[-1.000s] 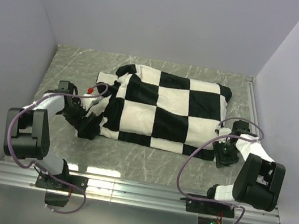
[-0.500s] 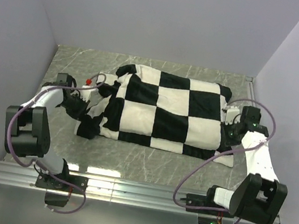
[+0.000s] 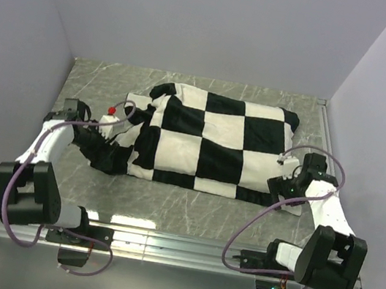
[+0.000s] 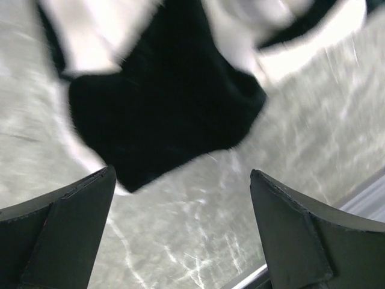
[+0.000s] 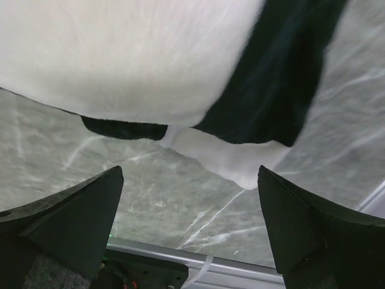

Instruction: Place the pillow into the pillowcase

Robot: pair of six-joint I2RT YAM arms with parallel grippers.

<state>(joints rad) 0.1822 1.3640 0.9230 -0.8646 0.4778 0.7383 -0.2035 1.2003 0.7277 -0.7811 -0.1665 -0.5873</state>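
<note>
The black-and-white checkered pillowcase (image 3: 211, 144) lies plump and flat across the middle of the table. The pillow is hidden; I see no cream cushion anywhere. My left gripper (image 3: 102, 153) sits at the pillowcase's near left corner. In the left wrist view the left gripper (image 4: 180, 232) is open over bare table, with the black corner of the pillowcase (image 4: 168, 114) just ahead. My right gripper (image 3: 279, 186) is by the near right corner. In the right wrist view the right gripper (image 5: 189, 226) is open and empty, and the pillowcase (image 5: 120, 60) bulges above its fingertips.
The grey marbled table (image 3: 190, 207) is boxed in by pale walls on the left, back and right. An aluminium rail (image 3: 176, 244) runs along the near edge by the arm bases. Purple cables (image 3: 252, 214) loop from both arms.
Both grippers closed briefly and now stand open. The right arm swung up to the pillowcase's right edge, then back to its near right corner. The left gripper shifted slightly at the left corner.
</note>
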